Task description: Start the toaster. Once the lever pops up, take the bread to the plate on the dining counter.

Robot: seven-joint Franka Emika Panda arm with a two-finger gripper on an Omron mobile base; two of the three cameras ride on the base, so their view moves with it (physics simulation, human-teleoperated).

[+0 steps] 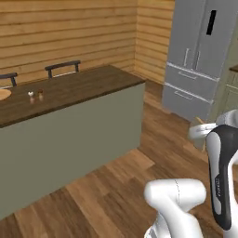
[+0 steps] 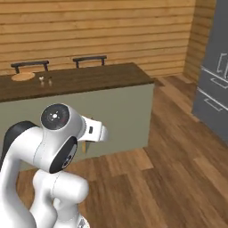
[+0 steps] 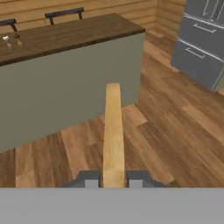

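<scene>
My gripper (image 3: 113, 179) is shut on the bread (image 3: 113, 131), a pale tan slice seen edge-on and sticking out ahead of the fingertips over the wood floor. A tan bit of the bread (image 1: 200, 122) shows beside the white hand at the right. The dining counter (image 3: 65, 35), a dark wood slab on a grey-green panel, stands ahead and to the left. The round tan plate (image 2: 23, 76) lies near its back edge, at the picture's left edge (image 1: 3, 94). The toaster and its lever are out of view.
Two small shakers (image 2: 45, 80) stand on the counter to the right of the plate. Dark chair backs (image 2: 89, 59) rise behind the counter. A grey fridge (image 1: 200, 56) stands at the right. Open wood floor (image 3: 175, 131) lies between me and the counter.
</scene>
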